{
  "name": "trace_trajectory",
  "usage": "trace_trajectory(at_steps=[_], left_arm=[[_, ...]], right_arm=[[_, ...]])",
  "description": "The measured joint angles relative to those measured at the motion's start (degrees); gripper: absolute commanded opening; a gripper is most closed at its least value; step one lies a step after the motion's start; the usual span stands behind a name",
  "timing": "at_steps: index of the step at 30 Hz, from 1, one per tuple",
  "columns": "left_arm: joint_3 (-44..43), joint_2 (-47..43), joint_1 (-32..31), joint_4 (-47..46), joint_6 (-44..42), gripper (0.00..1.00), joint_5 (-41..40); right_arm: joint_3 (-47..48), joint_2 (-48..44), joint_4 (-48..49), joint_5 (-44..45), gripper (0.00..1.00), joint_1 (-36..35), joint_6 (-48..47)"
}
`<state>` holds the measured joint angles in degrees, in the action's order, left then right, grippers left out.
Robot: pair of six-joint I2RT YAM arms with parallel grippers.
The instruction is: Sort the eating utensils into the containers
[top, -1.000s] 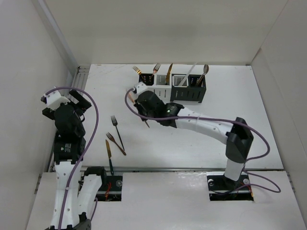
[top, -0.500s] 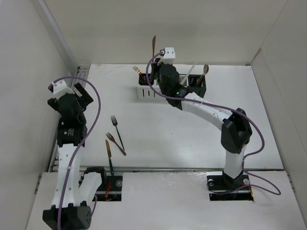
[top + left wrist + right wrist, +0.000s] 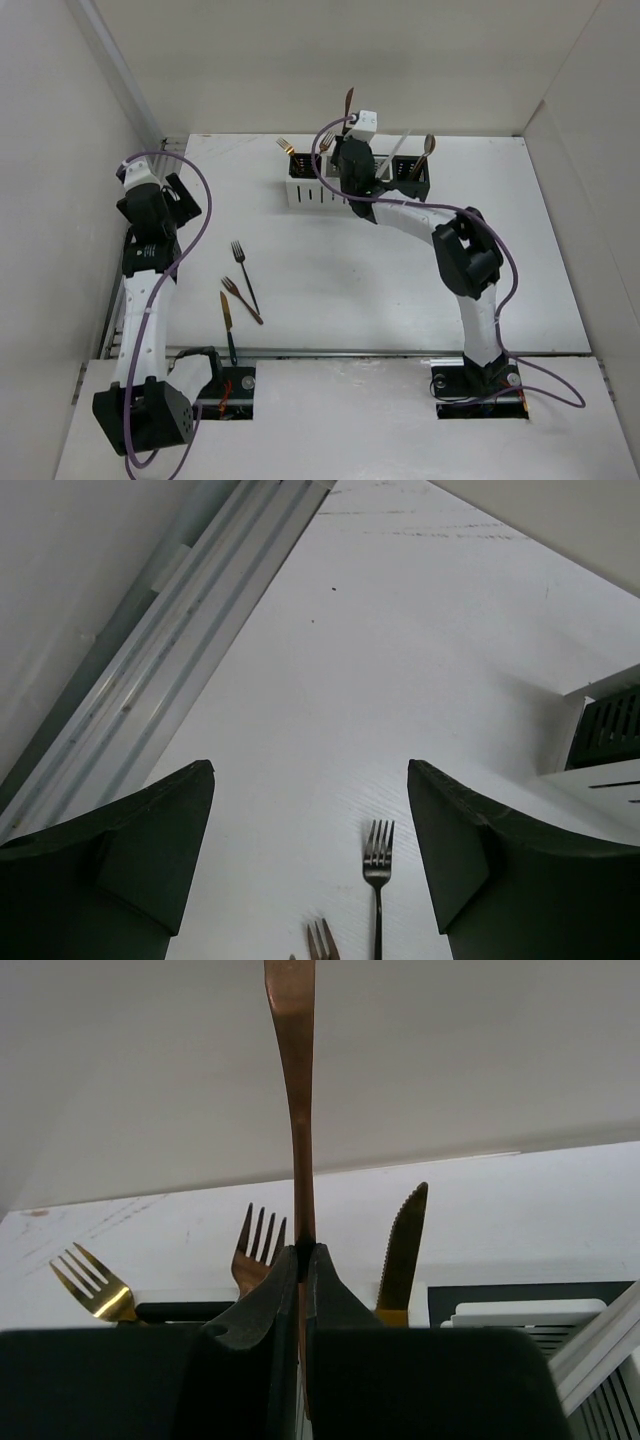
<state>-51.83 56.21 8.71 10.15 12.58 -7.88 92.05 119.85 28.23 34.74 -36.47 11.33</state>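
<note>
R jaws pinched tight on copper utensil (image 3: 297,1110), handle up, above containers (image 3: 310,192) at far side of tabletop (image 3: 350,285). L jaws wide open, empty, over fork (image 3: 377,852). Risk: thin pinch, so could swivel, snag standing knife (image 3: 405,1250), or miss compartment.

Slotted containers (image 3: 305,193) — white and black, copper utensil (image 3: 297,1110), gold fork (image 3: 95,1282), white table (image 3: 400,290).

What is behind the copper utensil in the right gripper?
In the right wrist view, behind the copper utensil stand a copper fork, a gold fork and a serrated gold knife. The right gripper hides their lower parts and the utensil's other end.
</note>
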Motion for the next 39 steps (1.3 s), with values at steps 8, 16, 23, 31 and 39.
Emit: trace_trajectory(at_steps=[8,16,23,31,39], left_arm=[[0.0,1.0,0.7,0.3,0.0,0.75,1.0],[0.0,1.0,0.8,1.9,0.8,0.74,2.3],[0.0,1.0,0.7,3.4,1.3,0.74,3.2],[0.0,1.0,-0.6,8.2,1.3,0.71,5.8],[-5.5,8.5,-5.9,17.2,-5.1,0.66,13.9]], right_arm=[[-1.0,3.3,2.3,4.2,0.0,-0.3,0.5],[-3.7,3.8,-0.5,9.7,0.29,-3.5,2.9],[-4.9,2.3,-3.5,9.9,0.71,-4.1,5.5],[-11.5,-9.9,-7.2,8.5,0.88,-5.0,4.9],[-11.8,-29.2,-17.5,3.5,0.95,-6.9,-0.5]])
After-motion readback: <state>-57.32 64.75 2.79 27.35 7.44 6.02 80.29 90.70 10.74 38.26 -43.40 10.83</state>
